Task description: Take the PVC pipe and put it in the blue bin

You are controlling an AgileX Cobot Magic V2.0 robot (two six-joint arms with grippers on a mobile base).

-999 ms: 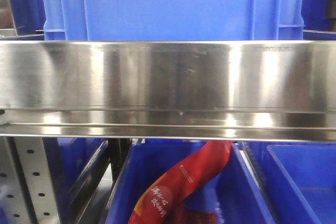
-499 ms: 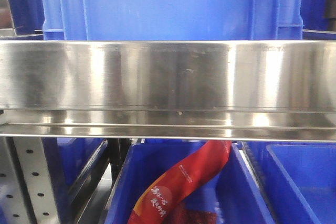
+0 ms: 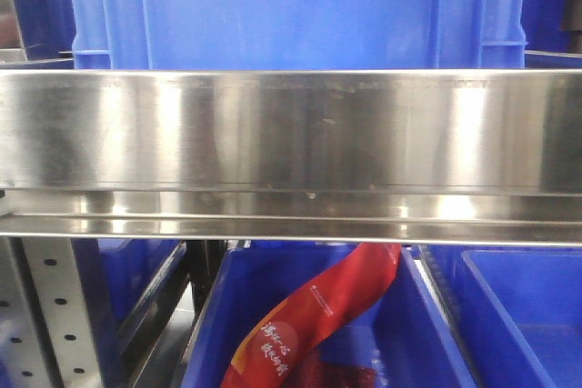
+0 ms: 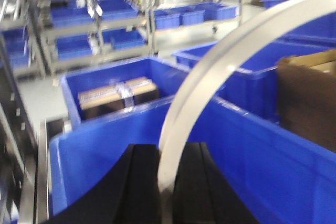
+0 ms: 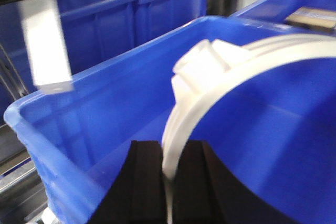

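The left gripper (image 4: 167,182) and right gripper (image 5: 168,182) each clamp a pipe (image 5: 195,107) over the bin (image 5: 105,114) (through the blur, possibly one arc, possibly two), so an early release could hang it on the rim and tip it out.

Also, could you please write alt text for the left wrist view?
The left gripper pinches a white PVC pipe arc between its black fingers; the strip curves up and to the right. Behind it sit open blue bins, one holding cardboard boxes.
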